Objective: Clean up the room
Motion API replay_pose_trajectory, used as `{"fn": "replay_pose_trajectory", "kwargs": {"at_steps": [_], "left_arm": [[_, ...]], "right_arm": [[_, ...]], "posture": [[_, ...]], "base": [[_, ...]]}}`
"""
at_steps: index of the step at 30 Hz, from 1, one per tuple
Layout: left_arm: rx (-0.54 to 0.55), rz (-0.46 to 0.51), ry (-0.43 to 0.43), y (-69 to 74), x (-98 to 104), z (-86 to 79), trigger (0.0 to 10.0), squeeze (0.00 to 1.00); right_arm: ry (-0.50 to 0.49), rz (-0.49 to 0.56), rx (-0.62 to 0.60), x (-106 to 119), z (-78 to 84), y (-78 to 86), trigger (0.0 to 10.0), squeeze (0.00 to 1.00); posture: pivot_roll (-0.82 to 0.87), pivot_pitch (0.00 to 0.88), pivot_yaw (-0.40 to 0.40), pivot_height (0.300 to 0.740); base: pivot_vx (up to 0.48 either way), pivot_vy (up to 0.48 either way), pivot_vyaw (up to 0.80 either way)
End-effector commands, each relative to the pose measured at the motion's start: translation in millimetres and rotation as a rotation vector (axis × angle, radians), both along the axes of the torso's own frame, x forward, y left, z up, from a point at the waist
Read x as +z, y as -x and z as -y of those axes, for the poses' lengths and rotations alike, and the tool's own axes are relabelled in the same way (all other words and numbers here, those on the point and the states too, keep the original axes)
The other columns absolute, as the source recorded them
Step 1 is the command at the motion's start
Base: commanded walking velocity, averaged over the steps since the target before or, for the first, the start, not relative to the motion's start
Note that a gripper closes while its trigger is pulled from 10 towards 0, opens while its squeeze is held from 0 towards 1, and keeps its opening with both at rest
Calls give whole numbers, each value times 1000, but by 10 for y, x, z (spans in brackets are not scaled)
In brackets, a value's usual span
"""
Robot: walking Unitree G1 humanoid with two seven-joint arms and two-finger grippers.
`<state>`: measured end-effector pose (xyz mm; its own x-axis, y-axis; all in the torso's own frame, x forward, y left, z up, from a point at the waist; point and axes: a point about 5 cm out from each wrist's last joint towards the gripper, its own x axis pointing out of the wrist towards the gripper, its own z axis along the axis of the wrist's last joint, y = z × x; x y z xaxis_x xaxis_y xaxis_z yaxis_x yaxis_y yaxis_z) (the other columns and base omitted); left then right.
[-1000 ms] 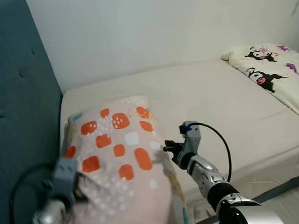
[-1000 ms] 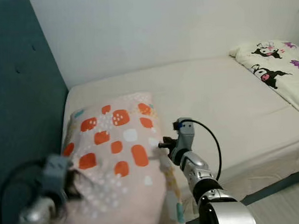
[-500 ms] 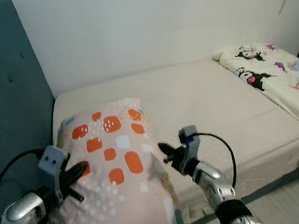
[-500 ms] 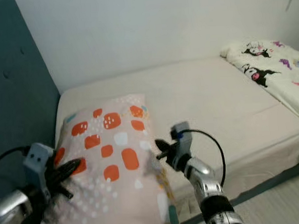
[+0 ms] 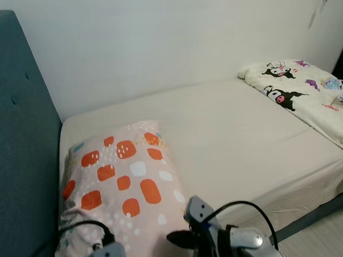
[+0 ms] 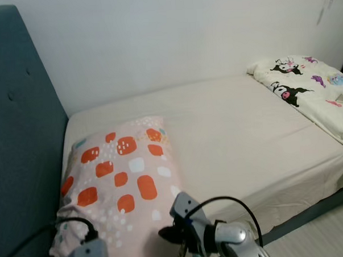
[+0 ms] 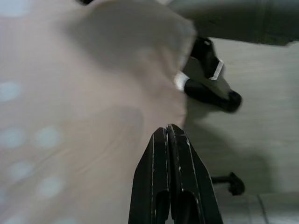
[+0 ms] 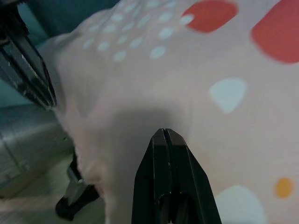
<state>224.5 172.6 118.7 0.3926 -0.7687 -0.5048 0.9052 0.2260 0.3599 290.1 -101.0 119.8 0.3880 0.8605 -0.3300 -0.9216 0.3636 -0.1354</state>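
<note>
A teal headboard [image 5: 18, 141] stands at the left end of the bed [image 5: 234, 137]. Just beside it, a pink pillow [image 5: 120, 182] with orange and white patches lies flat on the mattress, near the front edge. Above the pillow's near edge hovers the left tool [image 7: 169, 133], its two black fingers pressed together and holding nothing. The right tool [image 8: 164, 135] hovers at the pillow's front edge, fingers likewise together and empty. At the far right a cartoon-printed blanket [image 5: 303, 91] lies on the bed.
</note>
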Motion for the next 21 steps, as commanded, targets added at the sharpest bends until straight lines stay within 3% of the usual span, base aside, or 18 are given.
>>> {"fn": "replay_pose_trajectory", "kwargs": {"at_steps": [1,4,5,11,12,16,19,20,21], "left_arm": [[-2,-21,-21,35,-76,-8,0,0],[-39,-56,-40,100,-176,77,0,0],[-56,-118,-70,167,-331,154,0,0],[-57,-179,-167,239,-581,119,0,0],[-47,-202,-190,257,-643,94,0,0],[-45,-201,-252,260,-758,57,0,0],[-12,-146,-265,201,-819,86,0,0],[31,-91,-265,138,-859,120,1373,0],[60,-52,-265,94,-884,145,1373,0]], "right_arm": [[15,-17,12,-38,-16,42,0,0],[48,-73,27,-112,-37,147,0,0],[108,-168,59,-290,-40,290,0,0],[221,-260,61,-579,4,438,235,0],[255,-298,66,-680,18,492,10000,0],[353,-322,62,-870,61,567,10000,0],[410,-265,33,-941,79,543,10000,0],[448,-191,-21,-978,96,476,10000,0],[473,-139,-57,-1000,106,429,10000,0]], "posture": [[-1,173,-26,561],[-2,173,-30,561],[-6,176,-34,561],[-9,178,-34,561],[-11,183,-36,561],[-10,185,-39,561],[-10,184,-43,561],[-11,183,-45,561],[-13,183,-45,561]], "base": [[0,0,0],[0,0,0],[0,0,0],[0,0,0],[0,0,0],[0,0,0],[0,0,0],[0,0,0],[0,0,0]]}}
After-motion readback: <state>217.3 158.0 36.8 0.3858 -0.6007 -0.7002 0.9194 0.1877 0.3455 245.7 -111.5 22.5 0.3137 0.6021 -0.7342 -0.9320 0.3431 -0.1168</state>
